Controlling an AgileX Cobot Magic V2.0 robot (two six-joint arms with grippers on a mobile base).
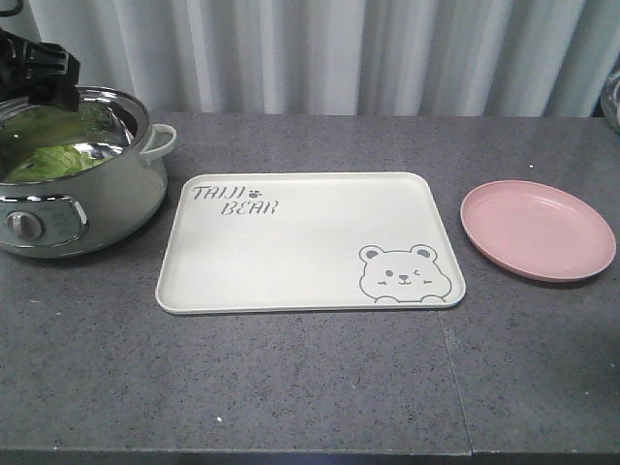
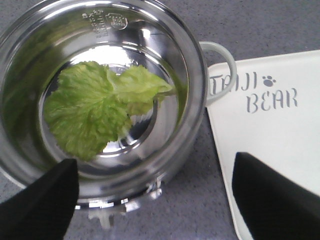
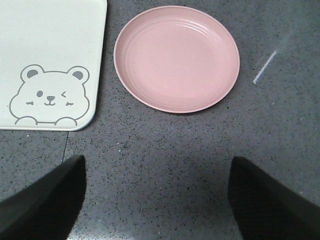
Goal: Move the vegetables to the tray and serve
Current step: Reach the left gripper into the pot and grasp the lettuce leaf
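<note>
One lettuce leaf seen, lying flat on the bottom of the steel pot. Leaf bright green, crinkled and ruffled at the edge, with a paler, smoother stem end pointing toward the side of the pot nearest the tray. In the left wrist view it covered the left and middle of the pot floor. Its green was mirrored in the shiny inner wall. No second leaf visible in any view.

One pot, at the left end of the grey speckled counter, pale green outside, with one side handle showing and one dial on its front. Pot just beside the tray's left edge; contact between them could not be judged.

One tray, cream-white, rectangular, rounded corners, in the middle of the counter. Grey "TAIJI BEAR" lettering at its far left corner, one winking bear face at its near right corner. Nothing lay on it.

One round pink plate, to the right of the tray and apart from it, nothing on it.

Left gripper hovered over the pot's near rim, fingers spread wide, holding nothing. Right gripper hung over bare counter near the plate, fingers likewise wide apart and holding nothing.
</note>
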